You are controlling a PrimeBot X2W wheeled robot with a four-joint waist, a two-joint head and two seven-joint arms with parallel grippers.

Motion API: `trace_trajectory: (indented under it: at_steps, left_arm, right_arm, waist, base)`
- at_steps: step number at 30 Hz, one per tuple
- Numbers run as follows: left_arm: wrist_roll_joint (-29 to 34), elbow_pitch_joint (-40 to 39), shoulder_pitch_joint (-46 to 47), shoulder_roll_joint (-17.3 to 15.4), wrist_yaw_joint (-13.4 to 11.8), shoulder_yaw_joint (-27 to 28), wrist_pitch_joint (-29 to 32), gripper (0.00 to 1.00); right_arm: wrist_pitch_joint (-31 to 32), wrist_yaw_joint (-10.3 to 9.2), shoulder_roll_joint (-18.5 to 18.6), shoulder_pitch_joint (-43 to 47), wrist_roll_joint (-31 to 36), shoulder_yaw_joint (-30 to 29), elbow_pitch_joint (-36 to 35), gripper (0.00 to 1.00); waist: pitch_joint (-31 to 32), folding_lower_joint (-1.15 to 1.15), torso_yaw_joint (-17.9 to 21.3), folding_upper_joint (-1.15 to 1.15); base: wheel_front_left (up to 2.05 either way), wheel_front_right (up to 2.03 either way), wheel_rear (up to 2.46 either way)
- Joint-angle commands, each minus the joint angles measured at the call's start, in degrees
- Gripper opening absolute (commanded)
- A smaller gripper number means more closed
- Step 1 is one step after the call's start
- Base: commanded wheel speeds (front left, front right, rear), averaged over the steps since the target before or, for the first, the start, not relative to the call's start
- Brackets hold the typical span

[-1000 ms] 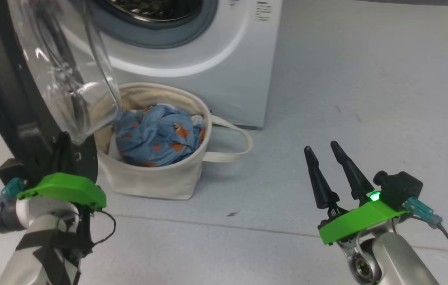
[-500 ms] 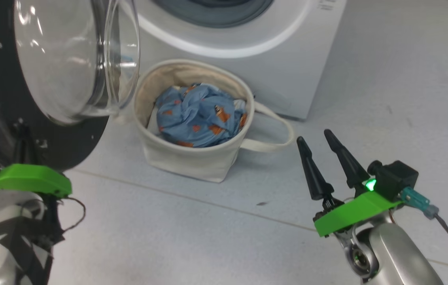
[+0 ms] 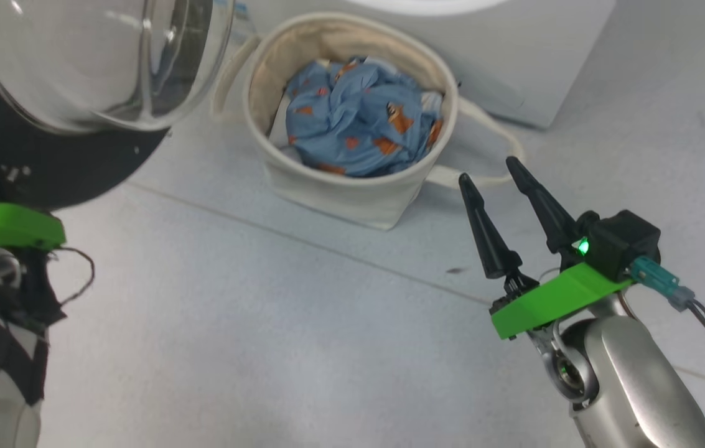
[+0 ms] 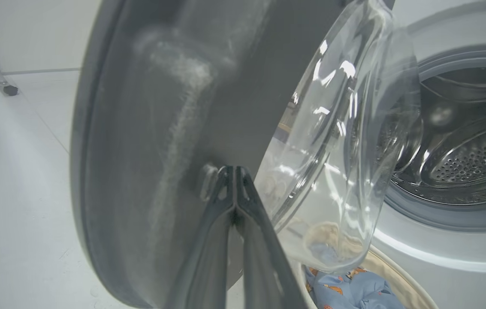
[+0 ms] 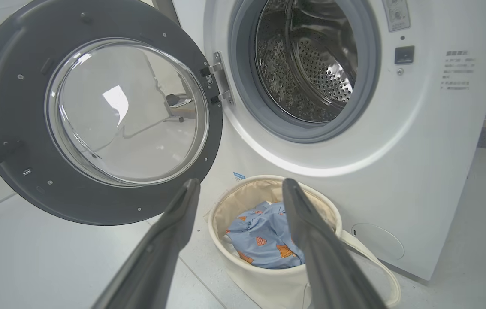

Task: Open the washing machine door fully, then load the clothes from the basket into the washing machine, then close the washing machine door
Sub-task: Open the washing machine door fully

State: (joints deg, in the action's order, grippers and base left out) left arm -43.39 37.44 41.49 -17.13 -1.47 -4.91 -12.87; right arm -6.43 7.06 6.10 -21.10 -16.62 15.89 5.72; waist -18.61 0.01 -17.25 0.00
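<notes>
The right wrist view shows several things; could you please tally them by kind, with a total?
White front-loading washing machine: 1
Round black-rimmed glass door: 1
Cream canvas basket: 1
Light blue printed clothes bundle: 1
Dark-fingered grippers, right gripper and left gripper: 2
Total: 6

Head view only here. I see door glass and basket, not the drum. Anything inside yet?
Observer: No. Right wrist view shows the drum as bare perforated steel, no fabric.
Operator: And the left side, holding on?
Observer: The left end effector is shut, fingers together, tips against the dark rim of the washing machine door; nothing between them.
Operator: Clear to load?
Observer: Looks so. The door hangs swung wide on its hinge, beside the grey ring; nothing crosses the mouth.
</notes>
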Motion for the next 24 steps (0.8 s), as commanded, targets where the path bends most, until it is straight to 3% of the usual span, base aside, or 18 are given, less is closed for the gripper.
trace_trajectory:
  at_steps: [1,14,24]
  left_arm:
    - [-0.23,-0.25,2.49,-4.15,0.05,3.02,-0.77,0.0]
    - [0.53,8.2,8.9,-6.18,3.27,9.44,-2.1,0.0]
    - [6.02,11.62,7.11,-7.11,6.91,11.25,-2.12,0.0]
  right_arm:
    - [0.38,0.43,-0.85,-1.15,0.75,1.03,-2.47,1.0]
    - [1.14,0.43,-2.02,-2.74,3.42,1.21,-4.07,1.0]
    - [-1.96,0.43,-2.65,-2.05,2.32,1.85,-0.92,1.0]
  waist:
    - [-2.59,-0.01,-1.44,0.0]
    - [-8.51,-0.01,-2.55,0.0]
    - [-3.37,-0.01,1.11,0.0]
  base:
    - [0.0,0.0,0.0]
    - [0.0,0.0,0.0]
    - [0.0,0.0,0.0]
